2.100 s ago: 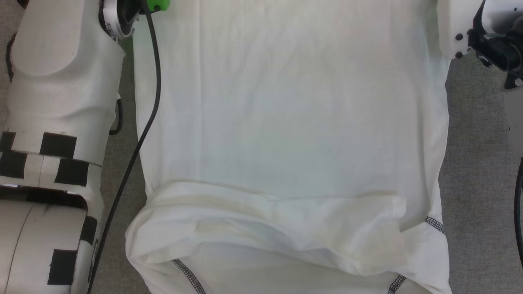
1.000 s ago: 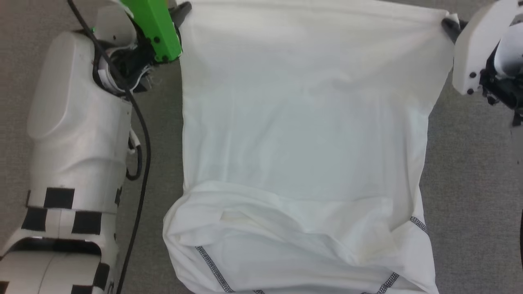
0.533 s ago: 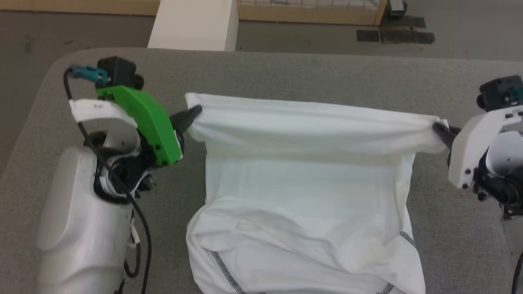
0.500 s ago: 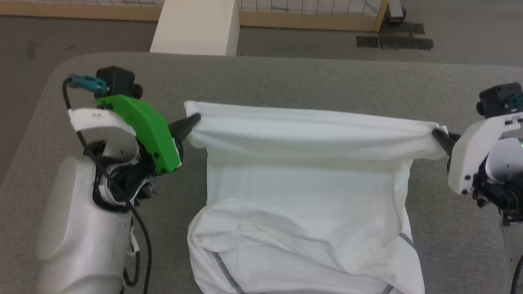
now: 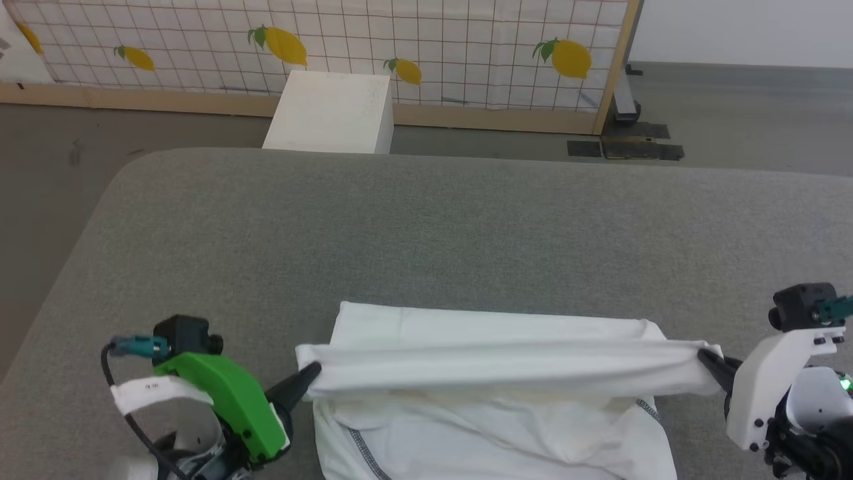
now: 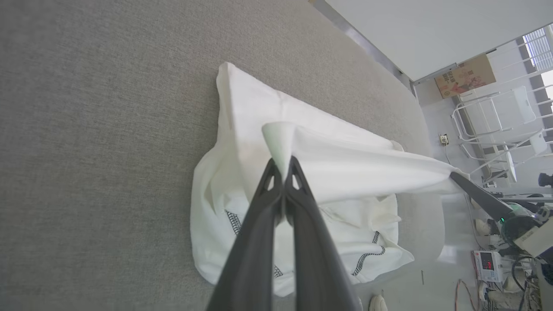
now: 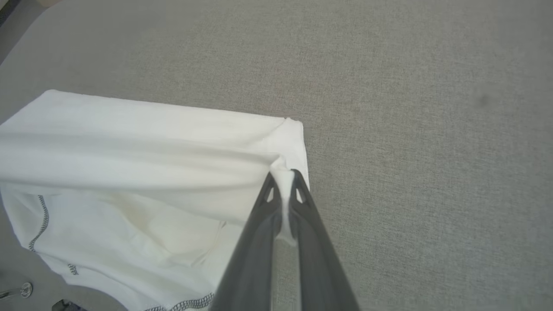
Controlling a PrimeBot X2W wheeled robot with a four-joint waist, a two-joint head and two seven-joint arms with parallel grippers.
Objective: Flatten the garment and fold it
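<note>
Pinching opposite corners of one edge, the left gripper (image 5: 312, 371) and right gripper (image 5: 704, 357) hold the garment (image 5: 500, 357) taut just above its bunched rest on the grey worktop (image 5: 426, 227). This looks like the fold step; next, lay that edge down evenly and release.

Shirt (image 5: 493, 360): showing plain white, yellowing faintly in the creases.
Seams (image 5: 363, 450): running in dark grey flecked stitching on the white.
Counter (image 5: 426, 233): showing an even mid-grey weave.
Left claw (image 5: 313, 369): showing dark grey.
Left mount (image 5: 230, 400): showing bright green, carrying a teal plug (image 5: 133, 347).
Right claw (image 5: 704, 356): showing dark grey.
Right mount (image 5: 760, 393): showing white.
Screen (image 5: 466, 40): showing white under a thin grey grid, carrying yellow lemons (image 5: 573, 59) with green leaves.
Frame (image 5: 616, 67): showing pale wood.
Box (image 5: 330, 113): showing white.
Floor (image 5: 60, 153): showing dull grey-brown.
</note>
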